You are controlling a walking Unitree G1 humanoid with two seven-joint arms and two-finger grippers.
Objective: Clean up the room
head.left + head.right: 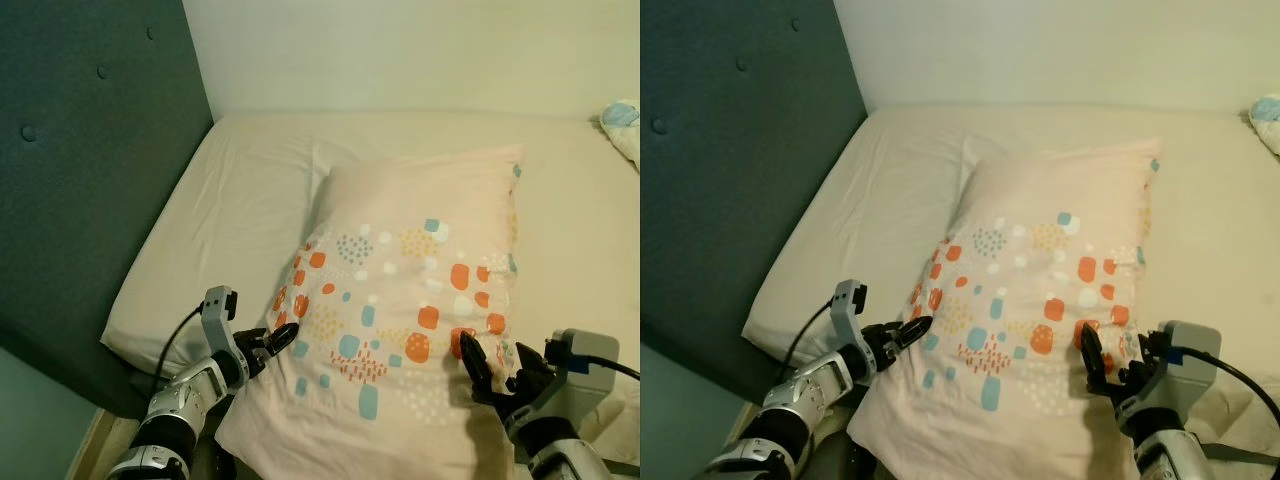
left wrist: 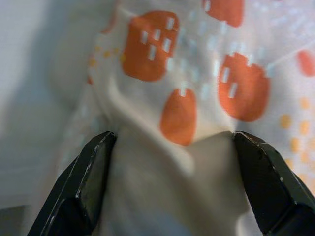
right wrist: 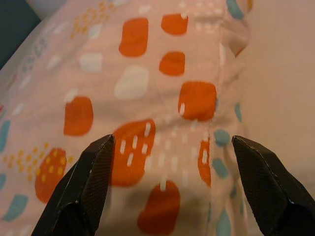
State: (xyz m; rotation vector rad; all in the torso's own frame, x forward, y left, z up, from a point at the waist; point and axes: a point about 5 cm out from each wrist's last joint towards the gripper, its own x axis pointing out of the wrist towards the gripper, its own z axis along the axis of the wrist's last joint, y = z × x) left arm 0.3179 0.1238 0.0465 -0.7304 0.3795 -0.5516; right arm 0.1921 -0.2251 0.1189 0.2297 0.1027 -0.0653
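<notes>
Patterned pillow [image 1: 410,290] on bed [image 1: 240,200]; both tools [image 1: 283,338] [image 1: 482,368] agape at near edge.

pillow [image 1: 410,290] on bed [image 1: 240,190] | headboard [image 1: 90,150] left | bundle [image 1: 622,120], perhaps cloth, far right

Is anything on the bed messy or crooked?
Yes. The patterned pillow lies slanted, its near corner hanging off the edge of the bed, on the headboard side. Both the left gripper and right gripper are open at its lower corners.
</notes>
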